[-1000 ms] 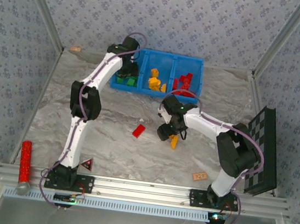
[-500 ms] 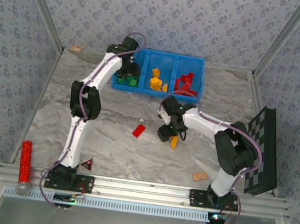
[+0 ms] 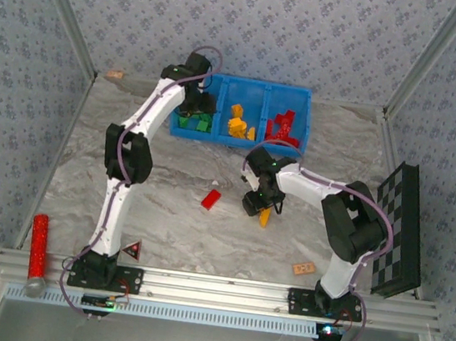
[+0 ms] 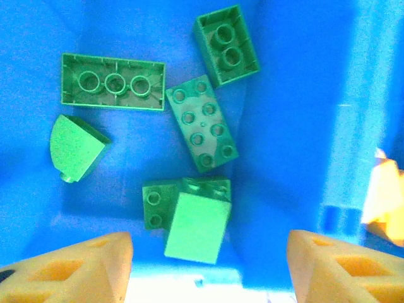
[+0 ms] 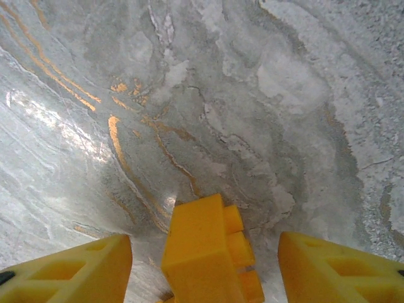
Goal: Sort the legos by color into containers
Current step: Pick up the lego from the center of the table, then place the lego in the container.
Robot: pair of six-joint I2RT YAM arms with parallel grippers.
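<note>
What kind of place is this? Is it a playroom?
Most likely a robot test booth, not a playroom: a left arm and right arm bolted to a metal rail, patterned walls boxing in a marbled table, and a checkerboard panel at the right.

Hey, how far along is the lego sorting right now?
Mostly done: the bin holds green bricks left, yellow-orange bricks middle, red bricks right. In hand: the open right gripper straddles a yellow brick on the table, not yet gripped. Left to do: bin that one, then the loose red brick.
</note>
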